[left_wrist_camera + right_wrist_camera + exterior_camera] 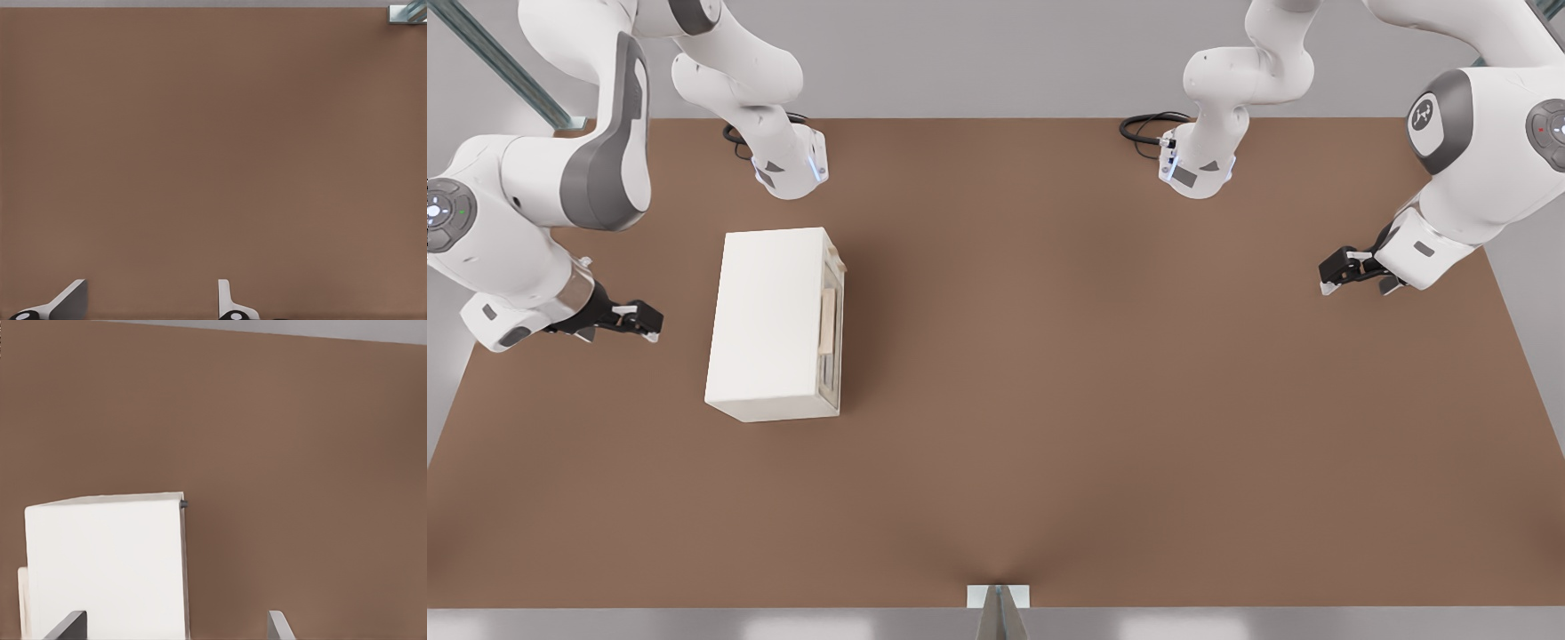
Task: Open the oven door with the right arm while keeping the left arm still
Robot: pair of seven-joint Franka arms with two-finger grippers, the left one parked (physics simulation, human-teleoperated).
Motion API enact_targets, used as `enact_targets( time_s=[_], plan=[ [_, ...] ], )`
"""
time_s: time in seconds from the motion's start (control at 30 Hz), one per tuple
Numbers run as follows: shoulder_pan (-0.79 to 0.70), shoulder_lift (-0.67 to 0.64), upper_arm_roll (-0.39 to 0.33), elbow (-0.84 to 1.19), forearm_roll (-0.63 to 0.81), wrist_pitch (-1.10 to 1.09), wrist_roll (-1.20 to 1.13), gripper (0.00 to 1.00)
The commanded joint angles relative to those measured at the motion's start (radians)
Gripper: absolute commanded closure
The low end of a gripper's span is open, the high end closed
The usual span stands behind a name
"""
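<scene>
While spread, end effector (pixel 654 324) near oven (pixel 767 322)

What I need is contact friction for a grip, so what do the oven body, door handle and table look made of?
Oven: smooth matte cream-white with no shine, perhaps painted metal or plastic.
Door handle: pale tan bar, wood-like in colour, no grain visible.
Table: uniform matte brown, possibly laminate or board.
The gripper hangs open behind the oven, touching none of them.
</scene>
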Motion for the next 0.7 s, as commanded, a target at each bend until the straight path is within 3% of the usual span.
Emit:
enact_targets(
  time_s=[0.0,0.1,0.17,0.2,0.3,0.33,0.37,0.4,0.43,0.47,0.53,0.67],
  plan=[
    [0.004,-0.001,0.004,0.002,-0.002,-0.030,-0.058,0.00],
    [0.007,0.019,0.004,0.000,-0.007,-0.028,-0.059,0.00],
    [0.039,0.043,0.008,-0.001,-0.097,-0.025,-0.044,0.00],
    [0.123,0.063,0.008,-0.009,-0.223,-0.042,0.101,0.00],
    [0.341,0.092,0.016,-0.029,-0.420,-0.228,0.505,0.03],
    [0.364,0.092,0.025,-0.061,-0.420,-0.246,0.562,0.13],
    [0.364,0.088,0.088,-0.132,-0.433,-0.246,0.684,0.29],
    [0.364,0.085,0.125,-0.173,-0.449,-0.245,0.744,0.57],
    [0.364,0.082,0.137,-0.193,-0.452,-0.245,0.772,0.74],
    [0.364,0.076,0.163,-0.222,-0.452,-0.242,0.829,0.78],
    [0.364,0.085,0.229,-0.283,-0.482,-0.222,0.962,0.97],
    [0.404,0.115,0.263,-0.290,-0.489,-0.211,1.099,1.00]
  ],
)
